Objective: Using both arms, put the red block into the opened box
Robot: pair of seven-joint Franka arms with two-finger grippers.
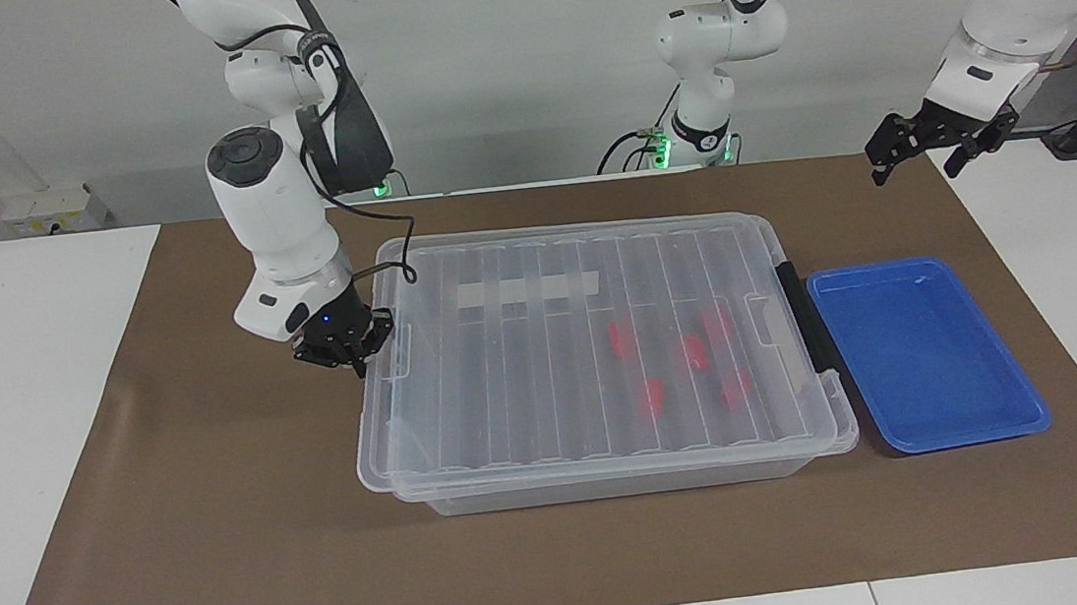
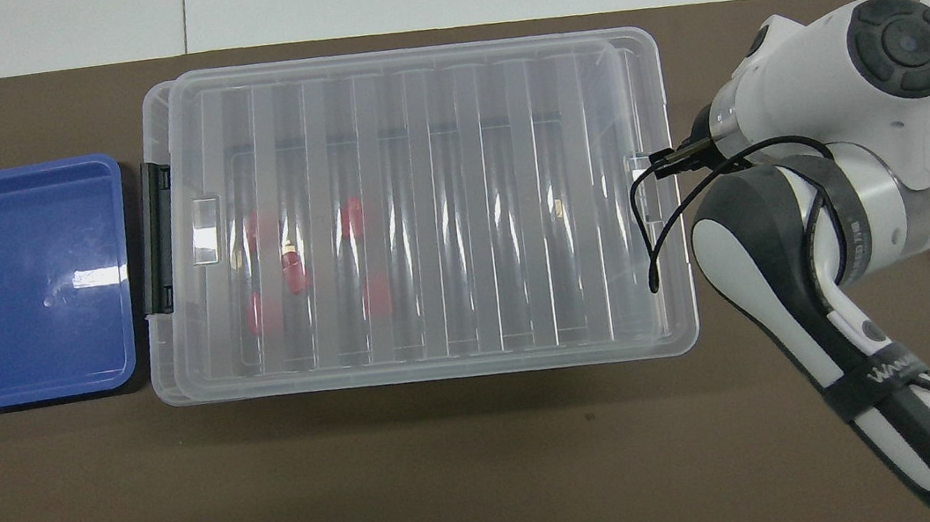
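The right gripper point(image 1: 345, 346) is low at the right arm's end of the box point(image 1: 615, 478), its fingertips shut and set against the tab on the end edge of the lid point(image 1: 544, 361). Whether it pinches that tab or only presses on it cannot be told. In the overhead view the right gripper's black fingertips show at the lid's end tab, and a black cable loops over the lid's edge beside them.

The lid lies flat on the box and covers nearly all of it; its edge overhangs a little at the right arm's end. A white tape strip point(image 1: 527, 290) shows on the side nearer to the robots. The black handle point(image 1: 806, 326) sits at the box's other end.

Five red blocks point(image 1: 649, 398) lie inside the box, seen through the lid, grouped toward the left arm's end.

Just beside the handle stands the blue tray point(image 1: 1024, 414), on the brown mat point(image 1: 176, 535).

The left gripper point(image 1: 919, 150) waits in the air with its fingers spread wide and nothing in them, above the mat's corner at the left arm's end.
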